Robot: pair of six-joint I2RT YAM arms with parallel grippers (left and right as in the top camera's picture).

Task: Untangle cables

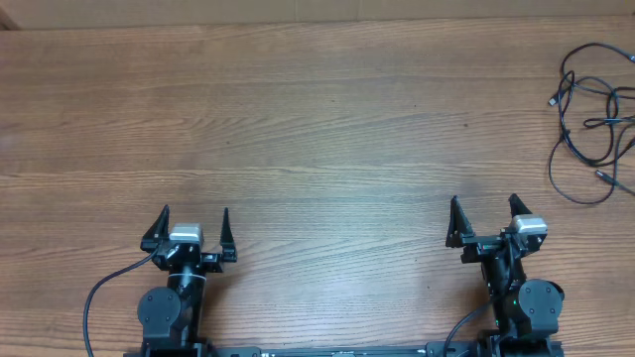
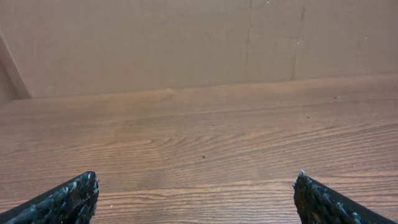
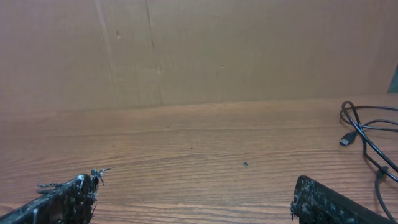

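Lab setup: wooden table (image 1: pixel 298 119), cardboard wall (image 2: pixel 155 43)

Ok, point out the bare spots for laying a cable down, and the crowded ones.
Bare wood stretches from the left edge of the table to the cables, far side to near. The strip between the open left gripper and open right gripper is free too. Crowded only at the far right edge, where the cables lie looped together.

Wood-grain table (image 1: pixel 298 119), plain brown cardboard wall (image 2: pixel 186 43) behind
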